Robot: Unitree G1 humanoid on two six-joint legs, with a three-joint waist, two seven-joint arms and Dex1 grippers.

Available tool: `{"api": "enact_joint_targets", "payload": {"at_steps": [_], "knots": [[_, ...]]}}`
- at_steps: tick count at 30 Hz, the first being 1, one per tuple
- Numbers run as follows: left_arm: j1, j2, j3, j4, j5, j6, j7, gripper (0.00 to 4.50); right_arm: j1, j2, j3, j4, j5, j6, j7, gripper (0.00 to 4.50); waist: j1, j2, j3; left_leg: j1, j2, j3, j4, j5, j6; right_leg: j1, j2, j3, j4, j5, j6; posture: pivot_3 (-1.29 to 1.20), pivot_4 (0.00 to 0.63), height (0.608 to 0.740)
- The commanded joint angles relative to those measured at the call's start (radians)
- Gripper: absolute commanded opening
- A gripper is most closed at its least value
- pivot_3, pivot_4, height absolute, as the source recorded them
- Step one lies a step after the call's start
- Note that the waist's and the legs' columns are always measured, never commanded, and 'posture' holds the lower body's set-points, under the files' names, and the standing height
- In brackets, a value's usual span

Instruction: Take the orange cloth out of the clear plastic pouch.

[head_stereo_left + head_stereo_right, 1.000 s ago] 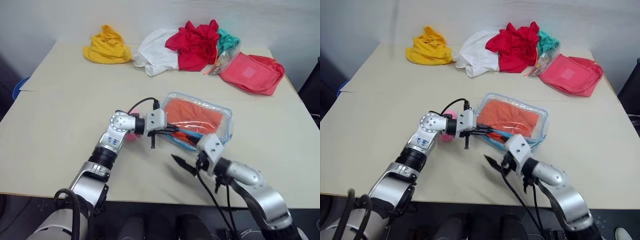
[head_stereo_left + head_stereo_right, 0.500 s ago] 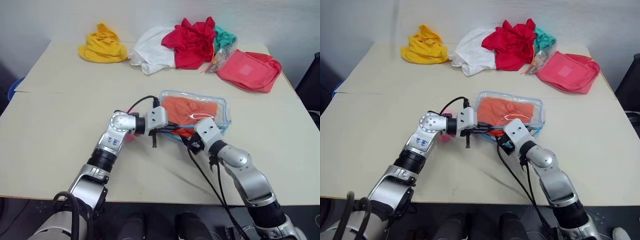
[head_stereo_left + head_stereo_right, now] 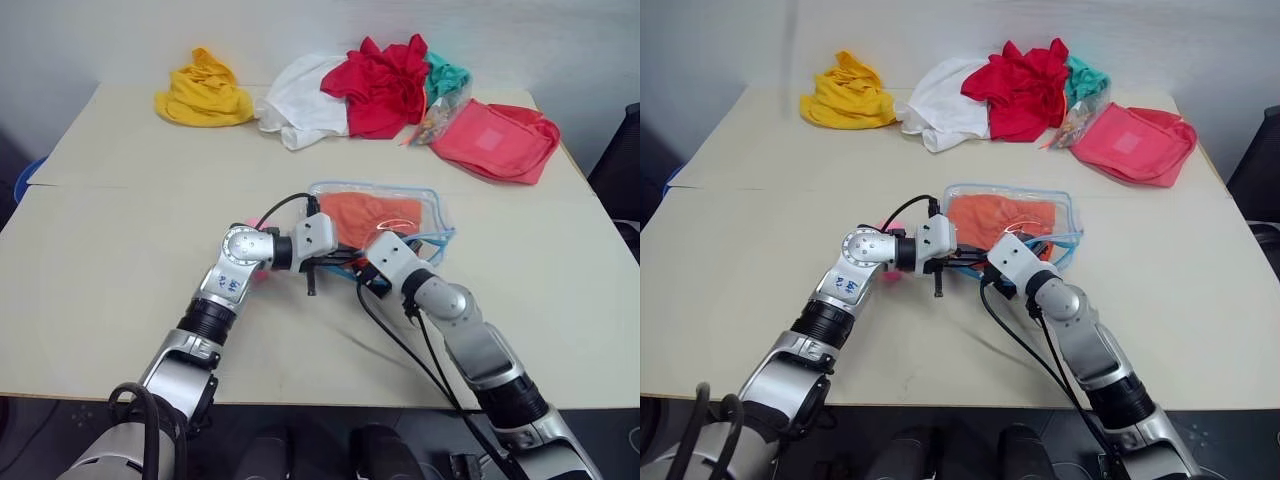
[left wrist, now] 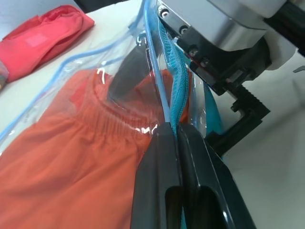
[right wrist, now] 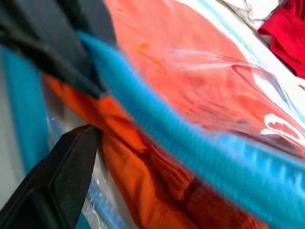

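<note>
Your left pincer [image 4: 174, 131] clamps the clear plastic pouch [image 3: 432, 205] trim; right pincer [image 3: 368, 283] spread wide at its mouth, orange cloth [image 3: 375, 212] inside.

The left tool [image 4: 172, 131] is clamped tight on the pouch's [image 3: 425, 205] rim; the right tool [image 3: 372, 282], fingers spread wide, sits just beside it.
</note>
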Motion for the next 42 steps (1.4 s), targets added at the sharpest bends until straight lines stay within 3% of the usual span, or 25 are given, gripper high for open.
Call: {"api": "enact_joint_targets", "payload": {"at_steps": [1, 3, 11, 14, 17, 22, 27, 32, 36, 42], "knots": [[-0.011, -0.008, 0.006, -0.01, -0.019, 0.0, 0.0, 0.0, -0.004, -0.011, 0.046, 0.061, -0.037, -0.009, 0.042, 4.11, 0.0, 0.0, 0.0, 0.0, 0.0, 0.0, 0.0, 0.0, 0.0, 0.0, 0.0, 0.0, 0.0, 0.0, 0.0, 0.0, 0.15, 0.74], [-0.012, -0.01, 0.008, -0.008, -0.021, 0.002, 0.001, 0.0, -0.007, -0.013, 0.046, 0.081, -0.036, 0.006, 0.065, 3.6, 0.0, 0.0, 0.0, 0.0, 0.0, 0.0, 0.0, 0.0, 0.0, 0.0, 0.0, 0.0, 0.0, 0.0, 0.0, 0.0, 0.15, 0.74], [-0.011, -0.011, 0.016, -0.011, -0.025, 0.015, 0.01, 0.0, -0.052, -0.046, 0.034, 0.144, -0.071, 0.003, 0.106, 0.82, 0.002, 0.0, 0.0, 0.001, 0.0, 0.0, 0.001, 0.0, 0.0, 0.001, 0.0, 0.0, 0.001, 0.0, 0.0, 0.0, 0.15, 0.74], [-0.009, -0.011, 0.022, -0.015, -0.029, 0.028, 0.02, 0.0, -0.054, -0.063, 0.016, 0.147, -0.076, -0.029, 0.103, 0.1, 0.004, 0.0, 0.0, 0.001, 0.0, 0.0, 0.002, 0.0, 0.0, 0.001, -0.001, 0.0, 0.001, 0.0, 0.0, 0.0, 0.15, 0.74], [-0.007, -0.015, 0.037, -0.025, -0.042, 0.068, 0.045, 0.0, -0.042, -0.082, -0.02, 0.081, -0.026, -0.042, 0.152, 0.07, 0.004, 0.0, 0.0, 0.0, 0.0, 0.0, 0.002, 0.0, 0.0, 0.001, -0.001, 0.0, 0.001, 0.0, 0.0, 0.0, 0.15, 0.74], [-0.021, -0.042, 0.078, -0.04, -0.07, 0.189, 0.128, 0.0, -0.017, -0.091, -0.143, -0.122, 0.23, 0.086, 0.35, 0.07, 0.004, 0.0, 0.0, -0.001, 0.0, 0.0, 0.001, 0.0, 0.0, 0.001, 0.0, 0.0, 0.0, 0.0, 0.0, 0.0, 0.15, 0.74], [-0.027, -0.069, 0.107, -0.069, -0.094, 0.296, 0.189, 0.0, 0.055, -0.259, -0.176, -0.252, 0.37, 0.114, 0.575, 0.07, 0.006, 0.0, 0.0, -0.001, 0.0, -0.001, 0.0, 0.0, 0.0, 0.0, 0.0, 0.0, 0.0, 0.0, 0.0, 0.0, 0.15, 0.74], [-0.029, -0.095, 0.12, -0.101, -0.106, 0.371, 0.25, 0.0, 0.149, -0.319, -0.28, -0.354, 0.584, 0.17, 0.695, 0.07, 0.007, 0.0, 0.0, -0.001, 0.0, -0.001, 0.001, 0.0, 0.0, 0.001, 0.0, -0.001, -0.001, 0.0, 0.0, 0.0, 0.15, 0.74], [-0.016, -0.095, 0.115, -0.129, -0.098, 0.401, 0.267, 0.0, 0.261, -0.377, -0.342, -0.431, 0.686, 0.174, 0.752, 0.07, 0.009, -0.001, 0.0, -0.002, 0.0, -0.001, 0.001, 0.0, 0.0, 0.001, 0.0, -0.001, -0.001, 0.0, 0.0, 0.0, 0.15, 0.74], [-0.002, -0.07, 0.117, -0.141, -0.09, 0.405, 0.276, 0.0, 0.404, -0.383, -0.597, -0.593, 1.096, 0.349, 0.68, 0.07, 0.011, -0.001, 0.0, -0.001, 0.0, -0.001, 0.001, 0.0, 0.0, 0.001, 0.0, -0.001, -0.001, 0.0, 0.0, 0.0, 0.15, 0.74]]}}
